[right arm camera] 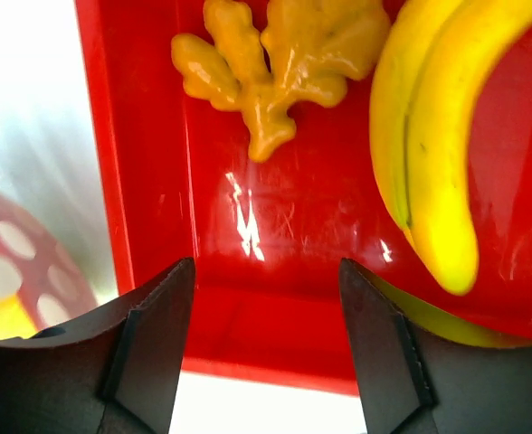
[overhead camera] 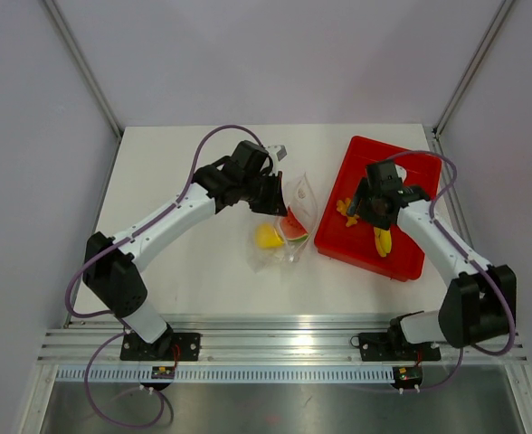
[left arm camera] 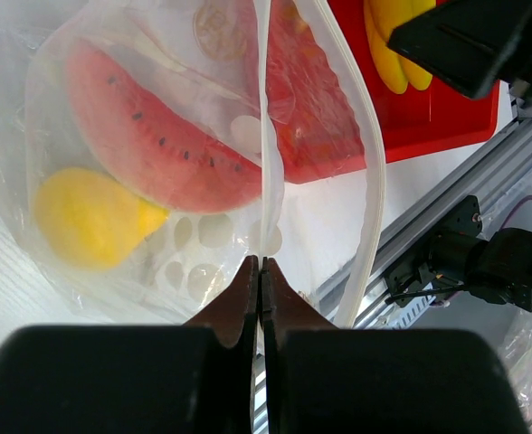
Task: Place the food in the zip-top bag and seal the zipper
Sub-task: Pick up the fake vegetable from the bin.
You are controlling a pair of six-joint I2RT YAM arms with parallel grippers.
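The zip-top bag (overhead camera: pixel 295 210) lies left of the red tray, its mouth towards the tray. Inside it are the watermelon slice (left arm camera: pixel 157 136) and the yellow lump (left arm camera: pixel 90 217). My left gripper (left arm camera: pixel 261 264) is shut on one lip of the bag's mouth; the zipper strip (left arm camera: pixel 372 181) on the other lip bows away, so the mouth stands open. My right gripper (right arm camera: pixel 266 264) is open and empty, low over the tray's near left corner. The knobbly orange-yellow piece (right arm camera: pixel 266 63) lies just ahead of it and the banana (right arm camera: pixel 429 136) to its right. From above, the right gripper (overhead camera: pixel 358 206) is beside the knobbly piece (overhead camera: pixel 345 210).
The red tray (overhead camera: pixel 402 167) stands at the right of the white table, its left wall (right arm camera: pixel 112 154) close to the bag. An aluminium rail (overhead camera: pixel 284 348) runs along the near edge. Bare white table lies left of the bag.
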